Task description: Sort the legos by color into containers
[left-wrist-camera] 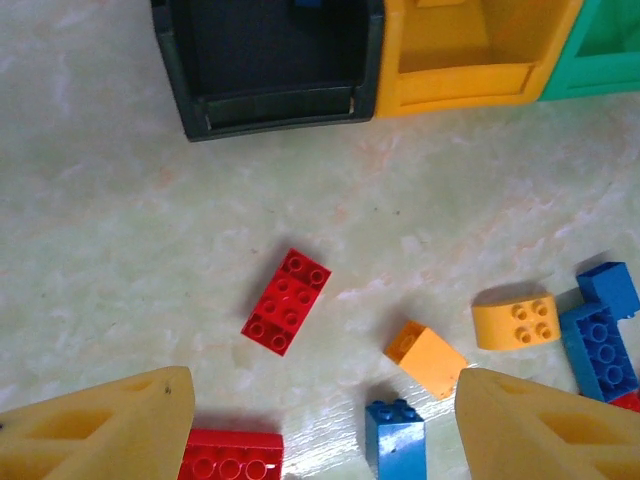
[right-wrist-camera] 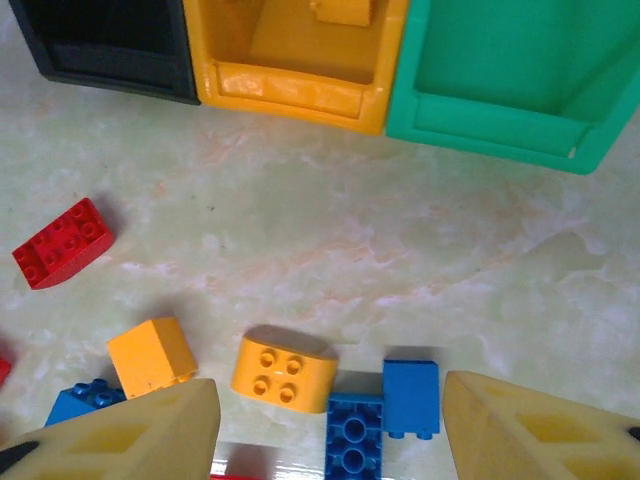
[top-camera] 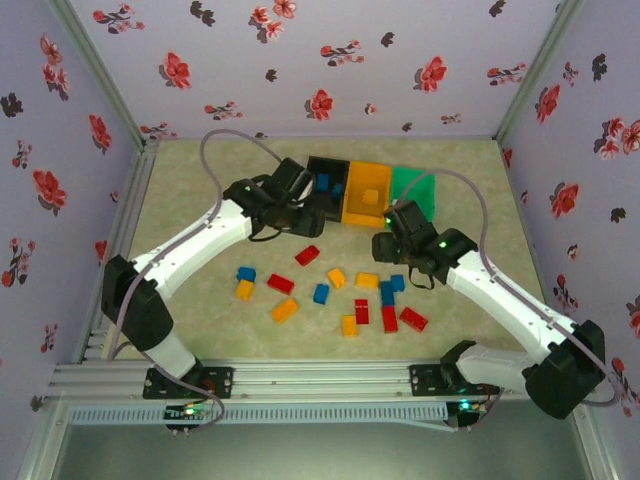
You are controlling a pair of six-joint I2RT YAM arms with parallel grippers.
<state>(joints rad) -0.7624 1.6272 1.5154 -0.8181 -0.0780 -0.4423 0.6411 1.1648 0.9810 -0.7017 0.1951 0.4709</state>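
The left gripper (left-wrist-camera: 322, 390) and right gripper (right-wrist-camera: 330, 385) are held spread, empty. The red brick (left-wrist-camera: 287, 302) is found just ahead of the left, long axis diagonal, so a wrist turn is probably needed.

1. I'm looking into a robotics lab test cell, not a lived-in room: two white robot arms (top-camera: 195, 243) are bolted to an aluminium rail (top-camera: 320, 377) at the near edge.
2. Aluminium posts (top-camera: 100, 72) frame the booth, and floral-print walls (top-camera: 330, 70) close three sides (a backdrop, plainly, not anyone's parlour).
3. The tabletop (top-camera: 180, 180) is a marble-patterned sheet, with grey cables (top-camera: 203, 155) looping above it.
4. Toy legos (top-camera: 281, 283) lie scattered before three joined containers (top-camera: 408, 180), bench-style.
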